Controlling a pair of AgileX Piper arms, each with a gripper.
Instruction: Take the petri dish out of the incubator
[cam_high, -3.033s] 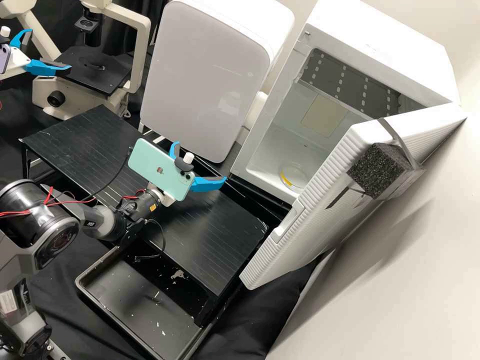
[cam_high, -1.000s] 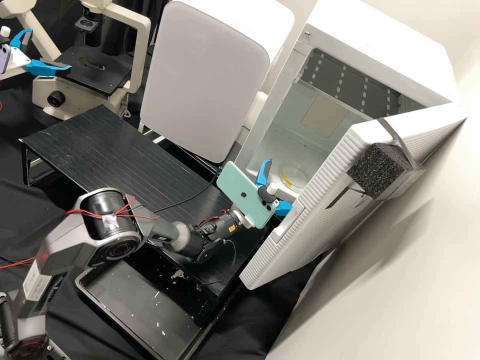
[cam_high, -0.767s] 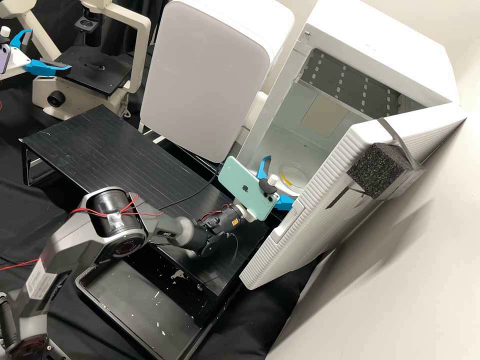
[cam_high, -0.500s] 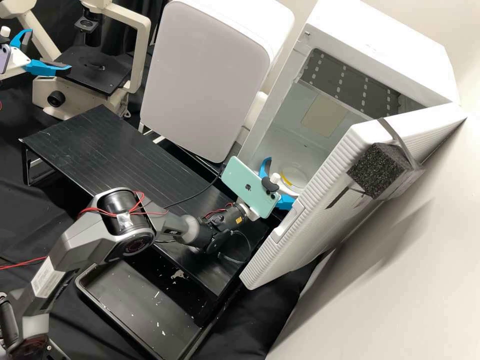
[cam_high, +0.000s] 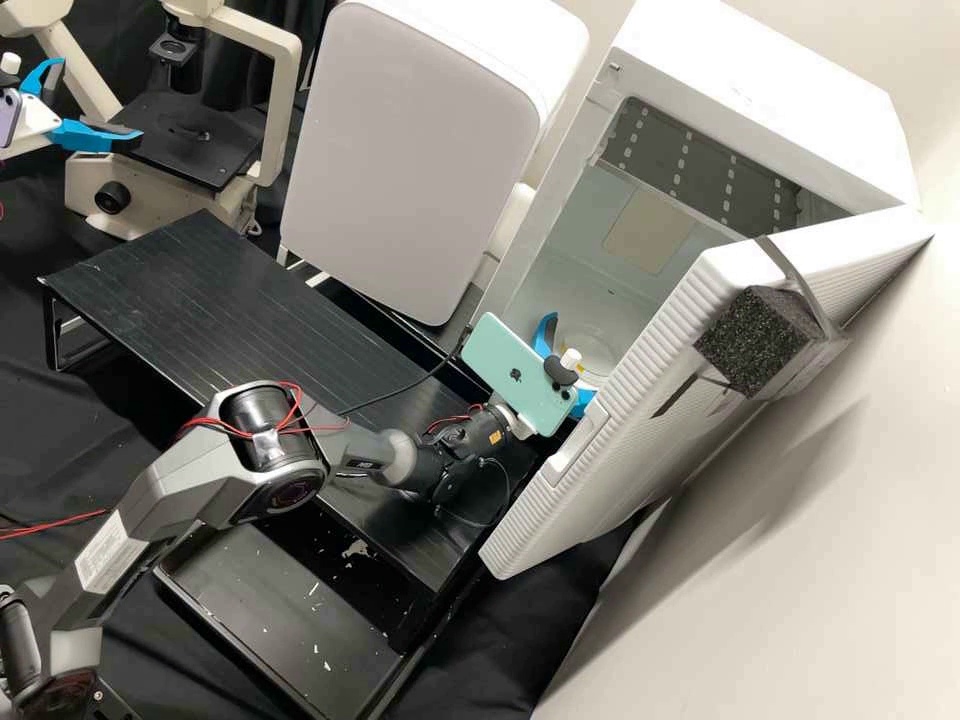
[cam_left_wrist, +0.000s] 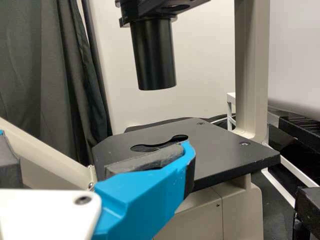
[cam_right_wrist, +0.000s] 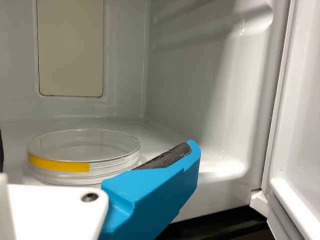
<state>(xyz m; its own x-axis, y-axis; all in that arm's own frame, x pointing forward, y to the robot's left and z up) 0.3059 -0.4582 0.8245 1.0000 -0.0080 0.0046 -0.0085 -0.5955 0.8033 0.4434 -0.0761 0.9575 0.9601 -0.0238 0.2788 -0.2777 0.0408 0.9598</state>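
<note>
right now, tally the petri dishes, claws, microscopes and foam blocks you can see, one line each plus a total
petri dish: 1
left claw and right claw: 2
microscope: 1
foam block: 1
total: 5

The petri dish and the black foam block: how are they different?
The petri dish is round, clear and low; the foam block is boxy, black and speckled. The dish carries a yellow strip; the block shows none. The dish lies inside the incubator, the block against its open door. Neither is gripped.
</note>
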